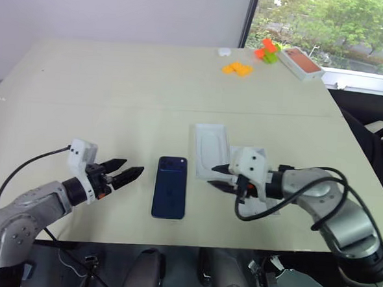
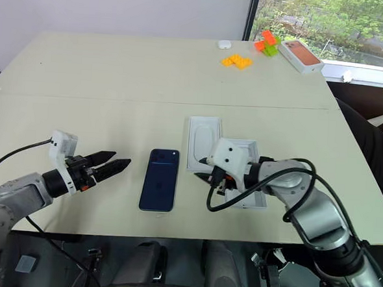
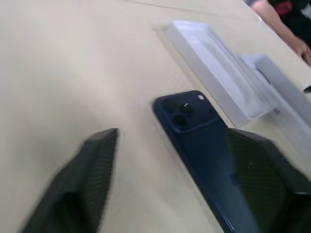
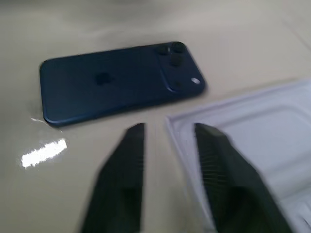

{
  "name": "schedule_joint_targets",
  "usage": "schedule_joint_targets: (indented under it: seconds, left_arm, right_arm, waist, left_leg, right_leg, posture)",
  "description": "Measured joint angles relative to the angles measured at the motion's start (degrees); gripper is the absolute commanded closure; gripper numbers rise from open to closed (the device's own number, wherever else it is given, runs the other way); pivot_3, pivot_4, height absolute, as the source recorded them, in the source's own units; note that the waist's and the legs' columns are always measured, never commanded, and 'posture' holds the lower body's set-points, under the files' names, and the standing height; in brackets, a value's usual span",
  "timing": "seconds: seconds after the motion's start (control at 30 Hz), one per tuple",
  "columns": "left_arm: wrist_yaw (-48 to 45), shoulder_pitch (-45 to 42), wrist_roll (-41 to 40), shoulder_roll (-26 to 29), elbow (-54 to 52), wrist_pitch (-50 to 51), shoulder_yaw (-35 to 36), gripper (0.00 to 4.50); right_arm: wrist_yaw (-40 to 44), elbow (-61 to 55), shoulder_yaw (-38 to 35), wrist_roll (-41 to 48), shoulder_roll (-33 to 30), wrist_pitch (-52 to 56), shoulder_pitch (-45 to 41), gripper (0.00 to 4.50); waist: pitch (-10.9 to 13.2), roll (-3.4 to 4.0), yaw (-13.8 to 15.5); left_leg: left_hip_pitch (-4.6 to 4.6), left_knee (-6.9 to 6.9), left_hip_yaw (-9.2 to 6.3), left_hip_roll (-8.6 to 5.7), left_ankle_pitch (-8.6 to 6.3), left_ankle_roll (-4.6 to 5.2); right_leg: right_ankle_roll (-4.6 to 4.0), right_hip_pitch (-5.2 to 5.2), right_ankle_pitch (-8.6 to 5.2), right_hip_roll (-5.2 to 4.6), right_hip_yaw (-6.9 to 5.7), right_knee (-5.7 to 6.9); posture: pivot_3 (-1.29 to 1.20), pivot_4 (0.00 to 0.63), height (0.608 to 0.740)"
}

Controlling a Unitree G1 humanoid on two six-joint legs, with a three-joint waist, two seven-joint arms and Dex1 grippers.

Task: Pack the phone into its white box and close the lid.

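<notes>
On the pale surface (image 1: 149, 95), the dark navy-blue glossy phone (image 1: 170, 187) lies flat and unheld between both empty end effectors: left (image 1: 126, 174) wide, right (image 1: 219, 177) narrowly parted. Pickup comes next; the white box (image 2: 250, 186), probably behind the right one, waits.

The phone (image 1: 170, 186) lies flat with bare table (image 1: 116, 100) on its left, near and far sides. On its right, the white insert (image 1: 210, 151) stands close, leaving only a narrow gap for fingers.
</notes>
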Motion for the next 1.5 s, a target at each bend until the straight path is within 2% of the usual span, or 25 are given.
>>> schedule_joint_targets:
  seconds: [0.07,0.1,0.27,0.37,0.6,0.63,0.77,1.17,1.5]
  left_arm:
    - [2.28,0.53,-2.51,-0.34,0.42,2.18,1.20,0.00]
    - [3.70,0.74,-3.83,-0.34,0.81,3.25,1.71,0.00]
    - [6.39,3.37,-10.69,-0.39,0.38,6.39,2.18,0.00]
    - [9.06,3.49,-14.40,-1.25,0.29,6.68,2.93,0.00]
    - [13.05,4.25,-18.81,-1.06,0.14,6.89,1.98,0.00]
    - [13.49,4.31,-19.46,-1.06,0.04,6.94,1.29,0.00]
    - [15.87,4.22,-22.11,-0.02,0.02,7.34,-0.40,0.00]
    - [26.83,0.74,-32.42,0.97,2.83,7.66,-5.97,0.00]
    - [37.07,-1.95,-42.03,1.84,4.27,4.03,-12.33,0.00]
  right_arm:
    - [-0.34,1.73,1.92,-2.13,-0.05,-2.51,-0.34,0.31]
    - [-0.39,2.64,2.68,-3.17,-0.09,-3.73,-0.42,0.09]
    - [0.65,5.42,4.96,-5.86,-0.15,-9.78,-0.88,0.09]
    - [1.50,6.66,5.95,-6.42,0.29,-12.40,-1.00,0.90]
    - [3.88,9.18,9.09,-7.35,2.16,-15.54,-2.41,4.36]
    - [4.06,9.38,9.65,-7.67,2.54,-15.78,-2.59,4.44]
    - [2.75,11.85,11.50,-10.17,5.28,-14.73,-4.44,4.44]
    - [3.67,16.14,13.84,-13.69,6.23,-13.23,-5.42,4.44]
    - [3.69,21.32,15.69,-17.12,9.64,-17.11,-7.22,4.44]
  waist:
    - [-0.01,-0.02,0.17]
    - [-0.01,-0.02,0.31]
    - [-0.01,-0.02,0.17]
    - [-0.01,-0.03,0.17]
    - [-0.01,-0.03,0.10]
    - [-0.01,-0.03,0.12]
    - [-0.02,-0.04,0.15]
    - [-0.02,-0.04,0.22]
    - [-0.04,-0.02,0.13]
  left_leg:
    - [-0.03,0.00,-0.01,-0.02,0.00,0.00]
    - [-0.04,0.00,-0.03,-0.06,0.00,0.00]
    - [-0.04,0.00,-0.01,-0.10,0.00,0.00]
    - [0.00,0.00,-0.03,-0.06,0.00,0.00]
    - [0.02,0.00,-0.03,-0.06,0.00,-0.01]
    - [0.01,0.00,-0.03,-0.06,0.00,-0.01]
    - [0.01,0.00,-0.02,-0.07,0.00,-0.01]
    - [0.01,0.00,-0.05,-0.10,0.00,-0.01]
    - [0.09,0.00,-0.04,-0.10,0.01,-0.03]
  right_leg:
    - [0.01,0.00,0.01,-0.03,0.00,-0.01]
    - [0.04,0.00,0.02,-0.05,0.00,-0.01]
    - [-0.04,0.01,-0.02,-0.17,0.00,-0.05]
    - [-0.08,0.02,-0.04,-0.16,0.00,-0.02]
    - [-0.10,0.02,-0.04,-0.12,0.01,0.01]
    - [-0.10,0.02,-0.04,-0.13,0.01,0.01]
    - [-0.12,0.02,-0.04,-0.16,0.02,0.00]
    - [-0.11,0.02,-0.04,-0.19,0.01,0.00]
    - [-0.13,0.09,-0.03,-0.19,0.02,0.02]
  posture:
    - [0.00,0.150,0.740]
    - [0.00,0.150,0.740]
    - [0.00,0.150,0.740]
    - [0.00,0.150,0.740]
    - [0.00,0.150,0.740]
    - [0.00,0.150,0.740]
    - [0.00,0.150,0.740]
    - [0.00,0.150,0.740]
    - [0.00,0.150,0.740]
